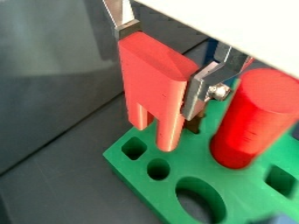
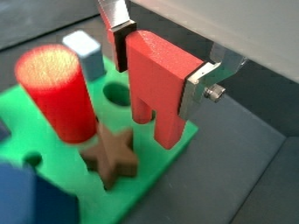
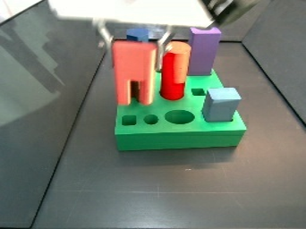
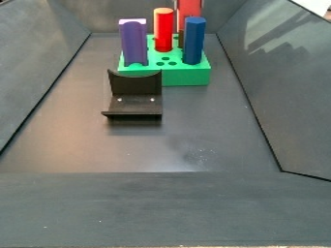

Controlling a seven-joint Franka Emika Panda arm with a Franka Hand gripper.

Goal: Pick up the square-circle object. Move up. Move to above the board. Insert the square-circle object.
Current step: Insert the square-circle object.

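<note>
1. The board [image 3: 180, 132] is lying on the floor; a side view alone shows the fixture [image 4: 134, 94] near it.
2. The block [image 1: 155, 80] is hanging prongs-down over the board's edge holes, clamped by the gripper [image 1: 162, 63].
3. The red cylinder [image 2: 56, 91] is standing beside it.
4. A wrist view shows the brown star [image 2: 111, 150].

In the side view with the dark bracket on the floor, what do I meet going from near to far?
Fixture → board with its pegs → end effector holding the square-circle object at the far end.
</note>
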